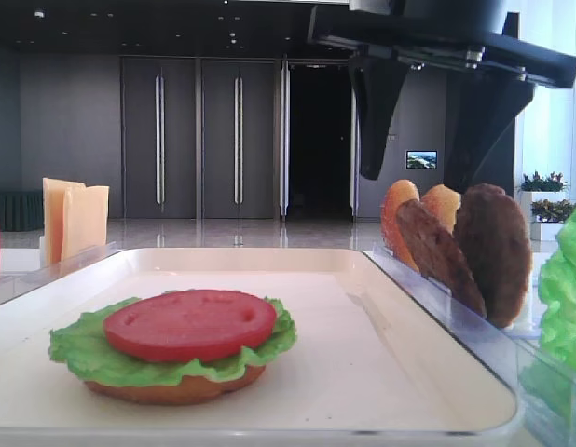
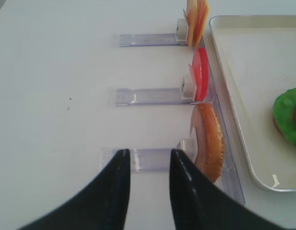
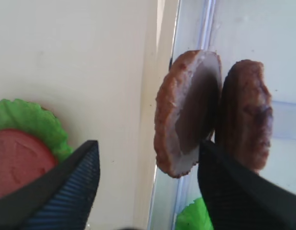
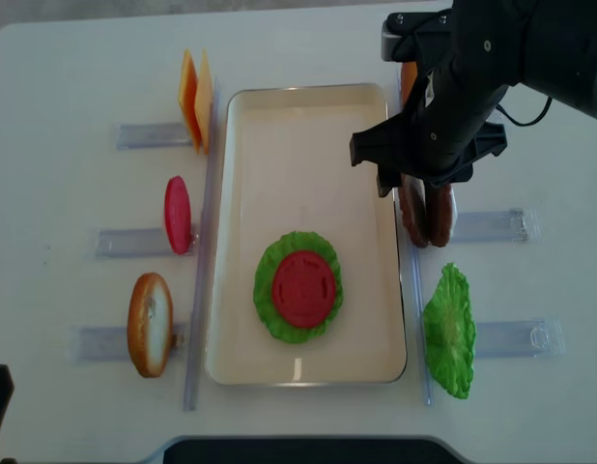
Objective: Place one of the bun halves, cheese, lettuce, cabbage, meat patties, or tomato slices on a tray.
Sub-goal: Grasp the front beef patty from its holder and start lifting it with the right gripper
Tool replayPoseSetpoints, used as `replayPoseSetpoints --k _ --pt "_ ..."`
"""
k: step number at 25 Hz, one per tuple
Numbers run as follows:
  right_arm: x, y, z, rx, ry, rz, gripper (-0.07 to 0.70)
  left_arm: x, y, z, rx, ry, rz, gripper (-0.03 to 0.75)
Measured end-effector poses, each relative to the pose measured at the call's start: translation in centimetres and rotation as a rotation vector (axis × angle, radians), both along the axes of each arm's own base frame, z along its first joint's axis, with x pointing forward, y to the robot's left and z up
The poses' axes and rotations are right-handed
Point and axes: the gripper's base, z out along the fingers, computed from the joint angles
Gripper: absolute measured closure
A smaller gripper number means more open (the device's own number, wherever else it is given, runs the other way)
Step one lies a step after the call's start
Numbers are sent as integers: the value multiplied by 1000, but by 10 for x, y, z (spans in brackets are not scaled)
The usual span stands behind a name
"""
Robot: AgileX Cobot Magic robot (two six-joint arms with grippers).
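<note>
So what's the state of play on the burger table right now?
The right gripper hangs open over the two meat patties standing on edge in their rack beside the tray, one finger on each side of the nearer patty, nothing gripped yet. On the tray sits a bun half topped with lettuce and a tomato slice. The left gripper hangs open over its own side, holding nothing.

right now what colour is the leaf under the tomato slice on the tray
Bright green, ruffled lettuce under the red tomato slice; clearest in the high exterior view.

Two brown meat patties (image 4: 425,214) stand on edge beside the tray (image 4: 242,242).
</note>
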Motion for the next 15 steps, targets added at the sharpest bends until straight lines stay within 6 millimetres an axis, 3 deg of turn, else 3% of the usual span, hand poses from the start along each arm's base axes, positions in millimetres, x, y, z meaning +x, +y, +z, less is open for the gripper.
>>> replayPoseSetpoints --k 15 --pt "10 5 -26 -42 18 34 178 0 0 0 0 0 0 496"
